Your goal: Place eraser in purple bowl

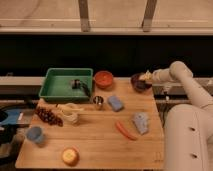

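Observation:
The purple bowl [138, 83] stands at the table's far right edge, right of the orange-red bowl [104, 78]. My gripper [146, 76] reaches in from the right and sits over the purple bowl's right rim, low and close to it. A small light-coloured thing shows at the gripper's fingertips against the dark bowl. The white utensil in the bowl is not distinguishable.
A green tray [60, 90] at the back left holds a small dark object [76, 83]. On the wooden table are a metal cup [98, 101], a light-blue block [116, 103], a grey-blue lumpy thing [140, 122], a carrot [125, 130], grapes [47, 116], a white cup [71, 114], a blue cup [34, 134] and an orange fruit [70, 156].

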Controlling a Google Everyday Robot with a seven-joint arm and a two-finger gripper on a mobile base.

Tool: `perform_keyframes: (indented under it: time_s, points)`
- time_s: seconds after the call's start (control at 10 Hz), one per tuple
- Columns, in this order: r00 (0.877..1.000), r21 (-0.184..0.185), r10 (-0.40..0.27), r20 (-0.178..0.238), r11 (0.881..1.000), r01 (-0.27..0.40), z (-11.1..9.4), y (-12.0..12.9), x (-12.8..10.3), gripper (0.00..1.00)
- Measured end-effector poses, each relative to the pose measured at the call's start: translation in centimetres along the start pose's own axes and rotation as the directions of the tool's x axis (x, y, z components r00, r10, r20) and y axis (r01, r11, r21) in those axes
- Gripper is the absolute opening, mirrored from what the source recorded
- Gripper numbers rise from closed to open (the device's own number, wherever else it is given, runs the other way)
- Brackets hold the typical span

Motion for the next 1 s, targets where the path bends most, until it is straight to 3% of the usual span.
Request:
perform_keyframes:
  time_s: [0.7,1.0]
  points:
    - [1.000,-0.034,-0.023,0.016,0.999,0.023,-1.0,1.2,-0.5,0.78]
    - [0.999,-0.042,-0.028,0.025,0.999,0.029,-1.3,1.4,-0.8,0.80]
